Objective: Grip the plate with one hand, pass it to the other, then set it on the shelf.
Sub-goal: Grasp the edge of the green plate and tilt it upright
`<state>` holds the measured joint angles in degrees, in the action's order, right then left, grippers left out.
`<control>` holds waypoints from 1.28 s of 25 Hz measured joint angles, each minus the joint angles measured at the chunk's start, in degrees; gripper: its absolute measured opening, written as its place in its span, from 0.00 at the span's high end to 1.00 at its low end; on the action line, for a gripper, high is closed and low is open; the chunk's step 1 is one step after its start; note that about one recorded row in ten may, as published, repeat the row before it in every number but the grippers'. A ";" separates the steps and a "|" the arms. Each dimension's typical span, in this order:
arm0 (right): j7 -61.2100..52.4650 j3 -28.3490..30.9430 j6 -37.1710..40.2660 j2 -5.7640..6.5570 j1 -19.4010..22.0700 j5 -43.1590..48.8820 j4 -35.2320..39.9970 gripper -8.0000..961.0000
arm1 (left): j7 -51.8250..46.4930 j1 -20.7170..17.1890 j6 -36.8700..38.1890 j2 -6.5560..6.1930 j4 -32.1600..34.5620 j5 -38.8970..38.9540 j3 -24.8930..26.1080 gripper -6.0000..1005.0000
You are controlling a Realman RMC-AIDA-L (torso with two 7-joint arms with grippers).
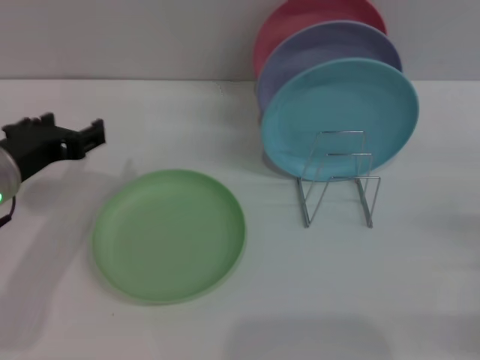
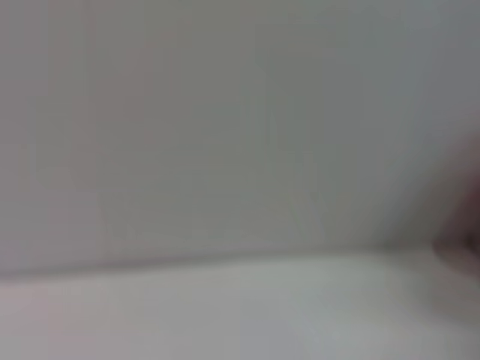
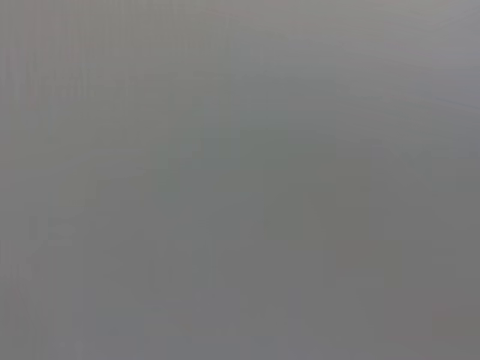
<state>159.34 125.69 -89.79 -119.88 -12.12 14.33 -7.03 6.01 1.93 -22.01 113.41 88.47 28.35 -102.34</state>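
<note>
The light green plate [image 1: 169, 235] lies flat on the white table in the head view, left of centre. My left gripper [image 1: 75, 127], black on a silver-grey arm, hovers at the far left, above and to the left of the plate and apart from it; its jaws stand open and empty. The silver wire shelf [image 1: 337, 182] stands to the right of the plate, its front slots bare. My right gripper is out of view. The wrist views show only blurred grey surfaces.
A turquoise plate [image 1: 341, 116], a lavender plate [image 1: 315, 45] and a pink plate [image 1: 289, 22] stand upright in a row behind the shelf's front wires. The white table [image 1: 420, 270] meets a grey wall at the back.
</note>
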 joint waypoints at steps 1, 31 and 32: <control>0.00 0.00 0.00 0.00 0.00 0.00 0.00 0.25 | 0.00 0.00 0.00 0.00 0.00 0.00 0.00 0.21; 0.01 0.00 2.04 0.00 0.21 0.02 0.09 0.25 | 5.24 8.60 -30.21 4.92 -6.56 0.39 7.45 0.27; 0.01 0.00 2.04 0.00 0.29 0.02 0.09 0.25 | 5.24 8.60 -30.21 4.92 -6.56 0.39 7.45 0.28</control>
<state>159.35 125.68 -87.75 -119.88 -11.84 14.35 -6.94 11.25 10.53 -52.22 118.33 81.91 28.74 -94.89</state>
